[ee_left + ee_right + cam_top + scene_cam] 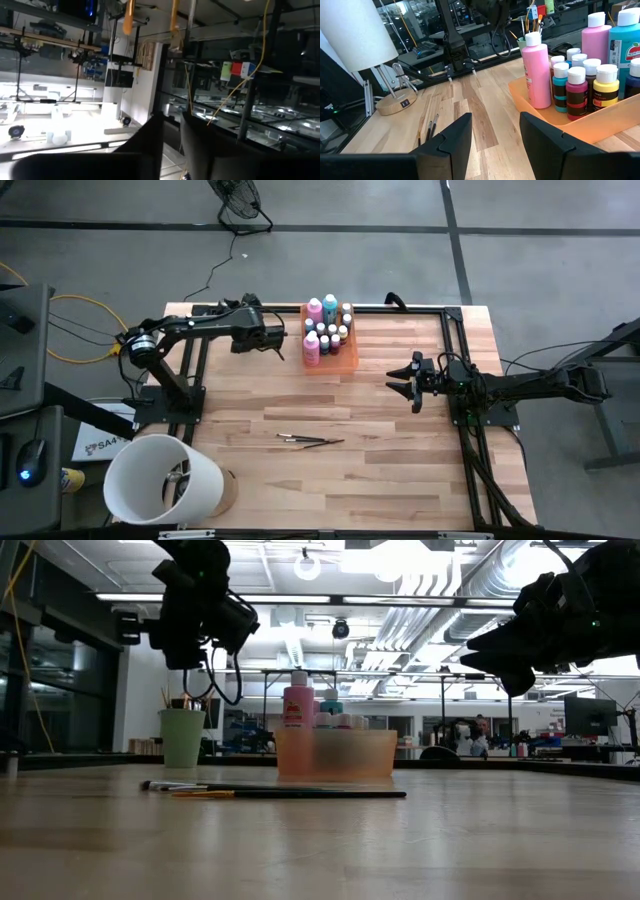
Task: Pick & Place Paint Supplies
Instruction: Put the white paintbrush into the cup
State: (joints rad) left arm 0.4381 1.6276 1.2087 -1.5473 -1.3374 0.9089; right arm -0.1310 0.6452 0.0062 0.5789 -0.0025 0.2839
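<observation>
My left gripper (281, 338) hangs raised just beside the orange tray (348, 361), its fingers a narrow gap apart, holding nothing. The tray holds pink and teal bottles (313, 345) and tiny capped bottles (576, 92). A few brushes (310, 440) lie on the table's middle. My right gripper (401, 380) hovers half open, empty.
</observation>
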